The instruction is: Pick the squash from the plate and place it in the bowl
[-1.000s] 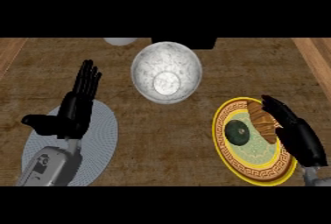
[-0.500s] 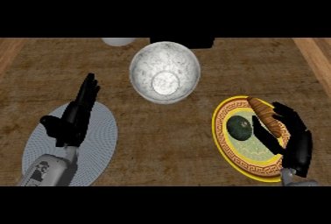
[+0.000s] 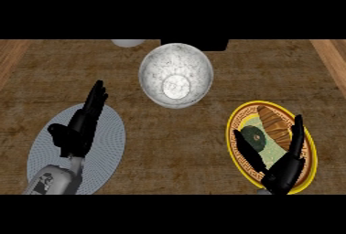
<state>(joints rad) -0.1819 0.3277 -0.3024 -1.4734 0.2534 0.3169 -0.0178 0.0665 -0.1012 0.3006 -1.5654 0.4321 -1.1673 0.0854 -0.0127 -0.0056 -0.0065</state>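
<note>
Spreading wide over the plate (image 3: 236, 137), the right hand (image 3: 283, 171) flanks the squash (image 3: 255, 135), unheld.

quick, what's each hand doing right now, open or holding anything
Left hand: open, fingers straight, over the grey mat, holding nothing.
Right hand: open over the plate, thumb and fingers spread either side of the squash, not closed on it.

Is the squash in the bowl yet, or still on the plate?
Still on the plate. The dark green squash lies on the yellow-rimmed plate, with the open right hand over it. The white bowl holds nothing.
</note>
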